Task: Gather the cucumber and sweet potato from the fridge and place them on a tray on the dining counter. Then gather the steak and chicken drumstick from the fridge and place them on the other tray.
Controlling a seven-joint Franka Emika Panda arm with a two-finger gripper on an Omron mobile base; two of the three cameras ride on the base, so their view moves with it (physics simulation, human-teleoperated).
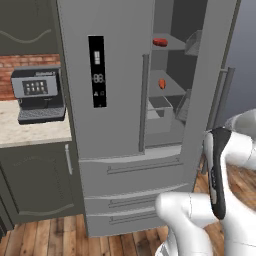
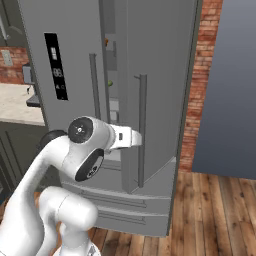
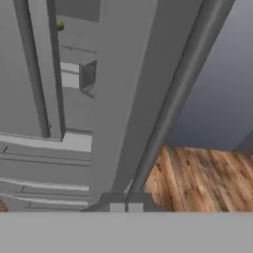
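Fridge stood with right door partly open. Pincer was shut on nothing, near door handle, fingertips together. Inside, upper shelf carried red item, likely steak; small orange-red item sat lower down, identity unclear. Small green thing showed deep inside through gap, too small to name. Coffee machine sat on counter left of fridge.

Matt grey metal fridge, warm wood-plank floor, rough brick wall.
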